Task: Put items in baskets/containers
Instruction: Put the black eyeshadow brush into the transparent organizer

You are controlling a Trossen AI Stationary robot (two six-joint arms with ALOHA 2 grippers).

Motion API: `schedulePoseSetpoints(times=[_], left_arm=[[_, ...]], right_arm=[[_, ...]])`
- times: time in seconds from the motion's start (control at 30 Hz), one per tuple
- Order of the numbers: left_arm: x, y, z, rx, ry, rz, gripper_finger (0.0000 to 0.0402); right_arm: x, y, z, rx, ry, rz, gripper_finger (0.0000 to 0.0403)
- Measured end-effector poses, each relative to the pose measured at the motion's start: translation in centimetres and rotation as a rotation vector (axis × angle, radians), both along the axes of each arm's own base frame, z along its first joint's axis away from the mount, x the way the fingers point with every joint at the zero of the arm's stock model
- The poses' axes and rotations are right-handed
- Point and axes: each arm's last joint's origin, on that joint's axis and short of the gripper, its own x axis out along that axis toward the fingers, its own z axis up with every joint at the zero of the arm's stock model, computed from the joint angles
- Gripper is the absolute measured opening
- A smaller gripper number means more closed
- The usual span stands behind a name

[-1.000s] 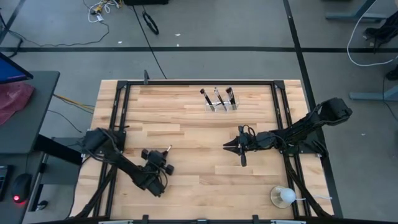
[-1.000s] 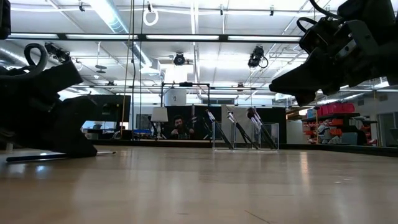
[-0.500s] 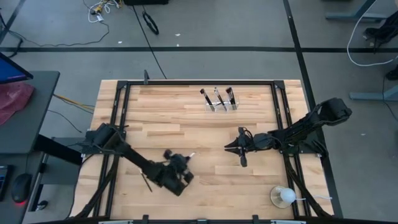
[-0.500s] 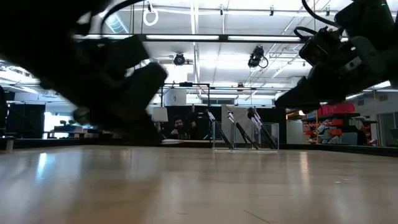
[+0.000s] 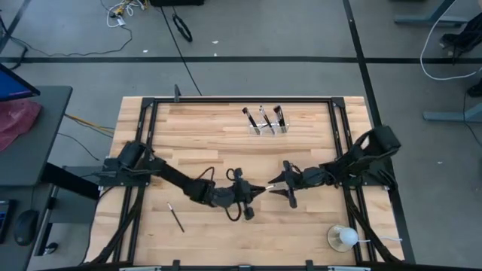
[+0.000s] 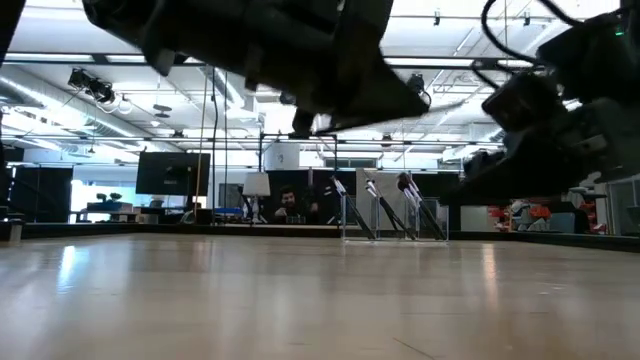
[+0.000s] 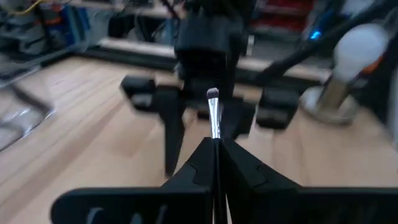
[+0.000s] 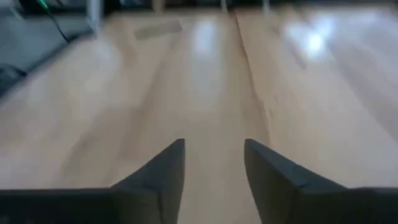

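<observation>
My left gripper (image 5: pixel 252 192) hangs above the table's middle, shut on a thin dark makeup brush (image 5: pixel 260 188). The brush's small bristle tuft (image 7: pixel 212 95) points at my right gripper (image 5: pixel 279 184). That gripper faces it from the right, open, with nothing between its fingers (image 8: pixel 214 155). Another brush (image 5: pixel 175 217) lies flat on the wood near the near-left. The clear organizer (image 5: pixel 268 126) stands toward the far edge with three brushes leaning upright in it; the low view shows the organizer (image 6: pixel 395 220) too. My left gripper pinches the brush's handle (image 7: pixel 216 142) between its two shut fingers. The handle runs along the fingers and sticks out past their tips, tuft end forward. The fingers come level from the table's left. The brush is lifted clear of the table and roughly level.
A white ball on a clear round base (image 5: pixel 343 238) stands at the near-right corner, also seen behind the right arm as the white ball (image 7: pixel 360 50). A black frame rail (image 5: pixel 241 98) borders the table. Bare wood lies between the grippers and the organizer.
My left gripper has swept from the table's near-left toward the right, carrying the brush lifted clear, and now stands just in front of my right gripper. The right gripper has moved lower. The brush on the wood has stayed put.
</observation>
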Motion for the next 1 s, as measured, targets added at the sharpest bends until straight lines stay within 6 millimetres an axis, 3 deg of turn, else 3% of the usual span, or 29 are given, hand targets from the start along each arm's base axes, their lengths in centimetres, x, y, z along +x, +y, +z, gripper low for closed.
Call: schedulePoseSetpoints(times=[0.27, 0.77, 1.0], left_arm=[[0.2, 0.0, 0.9, 0.005, -0.080, -0.048, 0.0016], [0.2, 0.0, 1.0, 0.006, -0.081, -0.045, 0.0019], [0.2, 0.0, 1.0, 0.006, -0.081, -0.041, 0.0022]], right_arm=[[0.2, 1.8, 1.4, -0.033, -0.283, 0.041, 0.0188], [-0.8, 3.2, 3.9, -0.010, -0.401, -0.058, 0.0136], [-0.8, 3.3, 4.0, 0.015, -0.401, -0.033, 0.0115]])
